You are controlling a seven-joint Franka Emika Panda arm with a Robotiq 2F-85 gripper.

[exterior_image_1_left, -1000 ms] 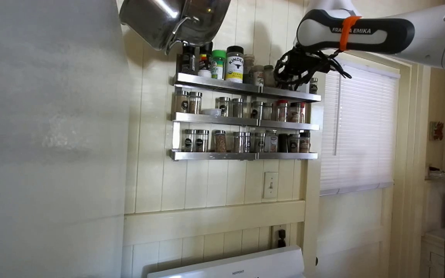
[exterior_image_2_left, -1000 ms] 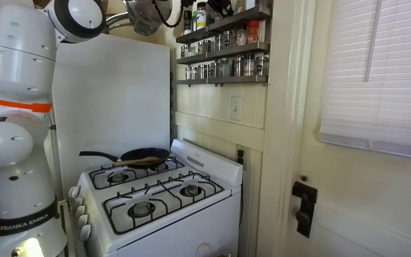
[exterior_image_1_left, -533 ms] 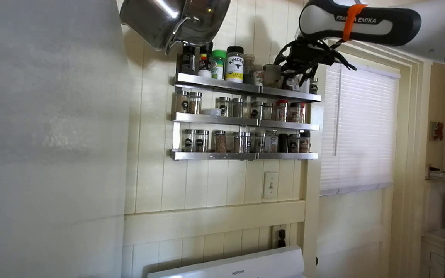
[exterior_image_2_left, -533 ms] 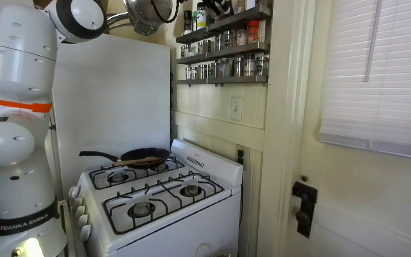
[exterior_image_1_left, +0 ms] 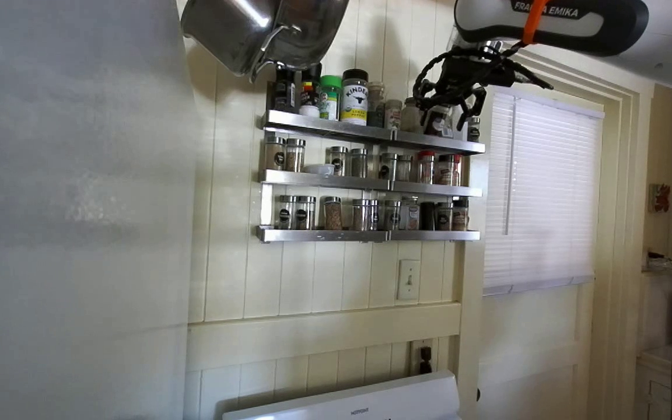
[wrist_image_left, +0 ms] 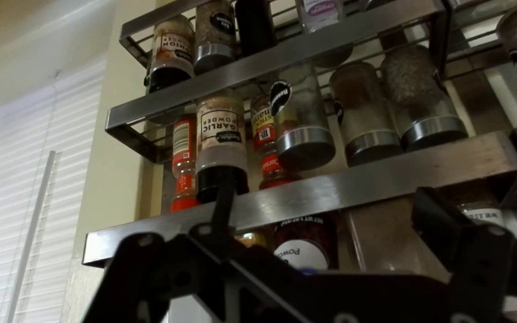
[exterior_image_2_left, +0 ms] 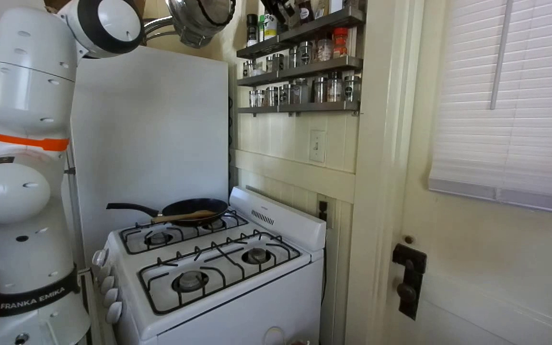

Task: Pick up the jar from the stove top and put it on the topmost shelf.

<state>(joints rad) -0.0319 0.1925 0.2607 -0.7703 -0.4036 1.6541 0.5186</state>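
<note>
My gripper [exterior_image_1_left: 444, 116] is open in front of the right part of the topmost shelf [exterior_image_1_left: 336, 125]. Its fingertips are wide apart in the wrist view [wrist_image_left: 326, 202], with nothing held. The wrist picture is upside down; the topmost shelf's rail [wrist_image_left: 285, 206] crosses behind the fingers. A dark jar with a white label [wrist_image_left: 301, 251] and a tan jar [wrist_image_left: 384, 237] stand on that shelf. The dark jar [exterior_image_1_left: 438, 123] also shows between the fingers in an exterior view. I cannot tell which jar is the task's. The stove top [exterior_image_2_left: 132, 263] bears a black pan.
Several jars and bottles, such as a tall white-labelled one [exterior_image_1_left: 354, 99], line the topmost shelf. Two lower shelves [exterior_image_1_left: 324, 179] hold more jars. Steel pots [exterior_image_1_left: 231, 29] hang at the upper left. A window blind [exterior_image_1_left: 546, 192] is to the right.
My gripper has drawn back from the topmost shelf. The arm's forearm has moved up and right in an exterior view. The dark jar on the shelf shows more fully now.
</note>
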